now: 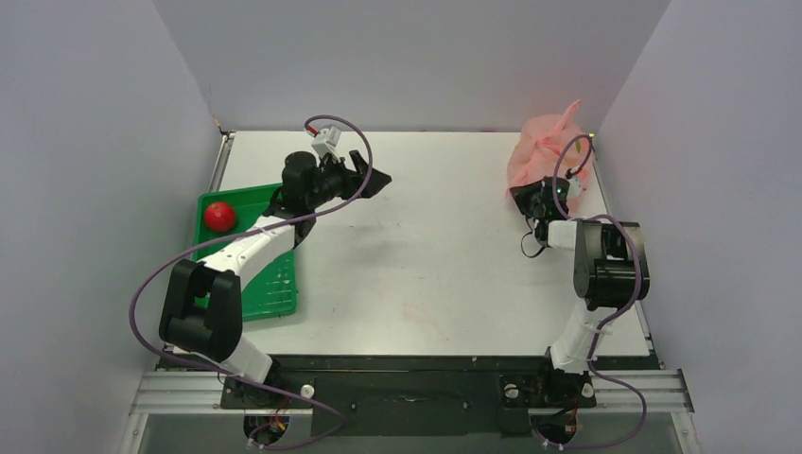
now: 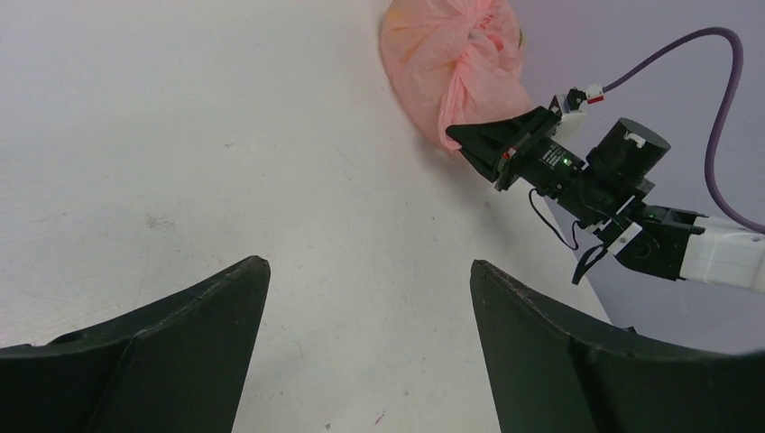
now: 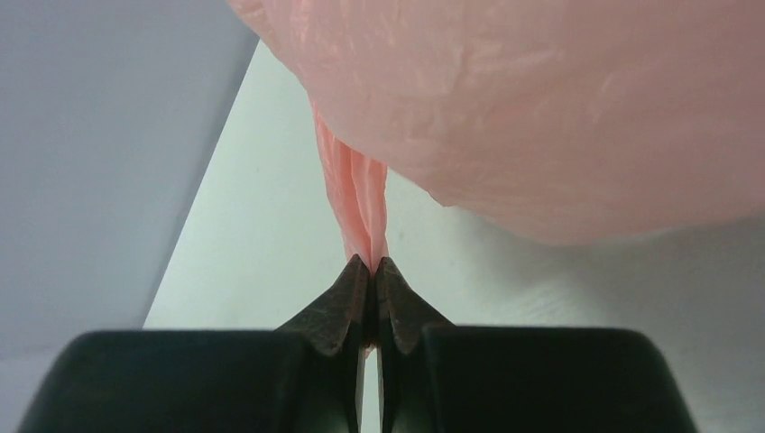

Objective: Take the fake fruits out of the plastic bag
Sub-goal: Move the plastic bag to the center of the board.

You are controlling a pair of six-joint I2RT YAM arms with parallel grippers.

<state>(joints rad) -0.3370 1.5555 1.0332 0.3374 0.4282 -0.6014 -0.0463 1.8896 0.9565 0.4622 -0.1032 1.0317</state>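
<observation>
The pink plastic bag sits bunched at the table's far right corner; it also shows in the left wrist view and fills the top of the right wrist view. My right gripper is shut on a twisted strip of the bag, pinched between its fingertips. My left gripper is open and empty, held above the table's far middle, well left of the bag; its fingers frame bare table. The fake fruits are hidden inside the bag; only faint yellow, green and red tints show through.
A green tray lies at the table's left with a red round fruit in its far corner. Grey walls close in the table on the left, back and right. The right arm reaches across the left wrist view.
</observation>
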